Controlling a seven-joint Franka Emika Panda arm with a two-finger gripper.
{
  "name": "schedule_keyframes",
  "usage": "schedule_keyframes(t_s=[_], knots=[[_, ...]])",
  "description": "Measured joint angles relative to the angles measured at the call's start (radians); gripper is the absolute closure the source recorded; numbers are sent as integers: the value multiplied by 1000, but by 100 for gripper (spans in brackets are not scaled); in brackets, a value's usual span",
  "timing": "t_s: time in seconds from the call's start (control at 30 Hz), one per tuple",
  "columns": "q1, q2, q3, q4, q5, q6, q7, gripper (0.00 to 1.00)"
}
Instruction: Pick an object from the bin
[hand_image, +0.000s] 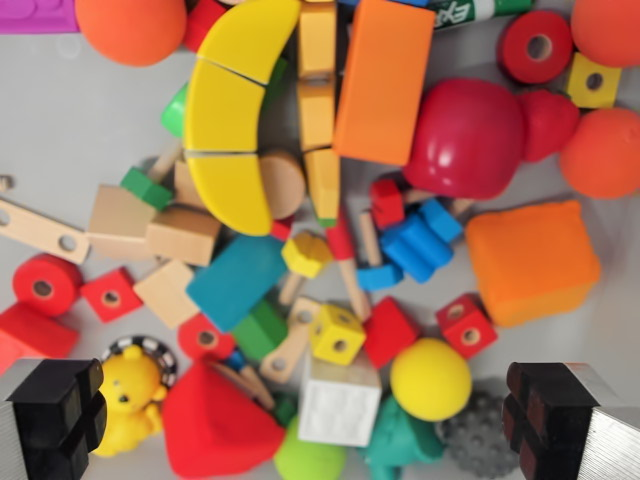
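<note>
Top-down wrist view into grey bin crowded with toys. Largest, near top centre: yellow arc in three segments, curving beside orange slab, with a column of orange-yellow blocks between them. To the view's right of the slab: glossy red figure, and below it orange foam cube. Orange balls at top left and right edge. Lower centre: red wedge, teal block, white cube, yellow ball just beside the white cube. Mid-field: blue connector, plain wooden blocks, red rings, small yellow holed cube touching the white cube's top edge. Lower left: yellow bear, partly behind one finger. Gripper spread wide, black pads at the two bottom corners, nothing between them, clear of the toys; white cube and yellow ball lying between the fingers in this view. Height above the pile not determinable.
</note>
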Motion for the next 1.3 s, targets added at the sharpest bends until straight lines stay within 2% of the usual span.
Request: schedule_keyframes(t_s=[0.63, 1.3], knots=[[18, 0, 4, -53, 4, 57, 133, 0], [52, 6, 8, -129, 11, 145, 345, 0]])
